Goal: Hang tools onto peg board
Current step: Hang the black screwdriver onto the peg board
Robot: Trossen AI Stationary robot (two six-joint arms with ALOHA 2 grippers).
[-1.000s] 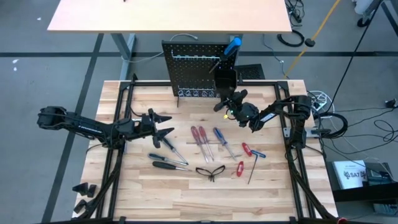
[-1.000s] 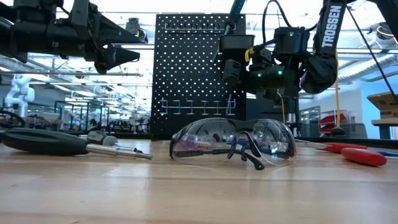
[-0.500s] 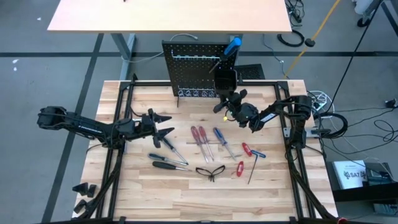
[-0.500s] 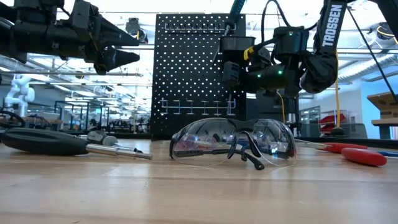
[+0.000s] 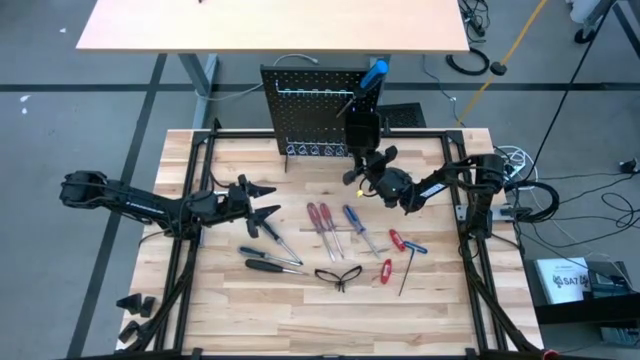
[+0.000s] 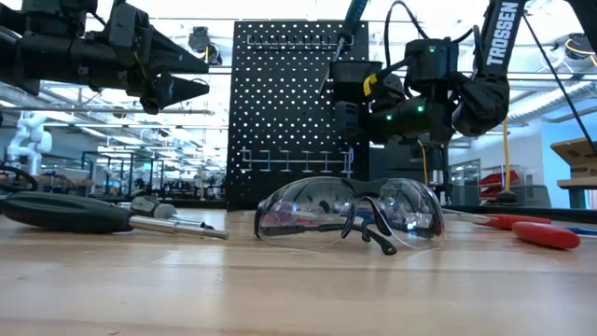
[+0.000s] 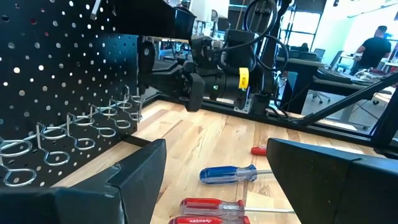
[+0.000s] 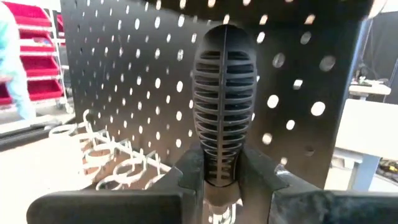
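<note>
High view: the right gripper [image 5: 362, 166] hovers just before the upright black perforated peg board [image 5: 310, 108], below its square black bin [image 5: 361, 127]. The left gripper [image 5: 262, 200], fingers spread wide and empty, hangs over the tan wooden table [image 5: 300, 310] near a black-handled screwdriver [image 5: 268, 236]. Red-handled screwdrivers [image 5: 320, 218], a blue-handled screwdriver [image 5: 353, 219], red-handled hex keys [image 5: 392, 255] and black-framed glasses [image 5: 338, 274] lie between the arms.

Low view: the glasses sit in front of the board; the right gripper hangs beside the bin.

Left wrist view: the spread fingers frame the blue screwdriver lying flat, shaft away from the board.

Right wrist view: the fingers [image 8: 186, 174] pinch a ribbed black tool handle [image 8: 221, 99], its long axis upright against the board, above pale ring hooks [image 8: 118, 165].
</note>
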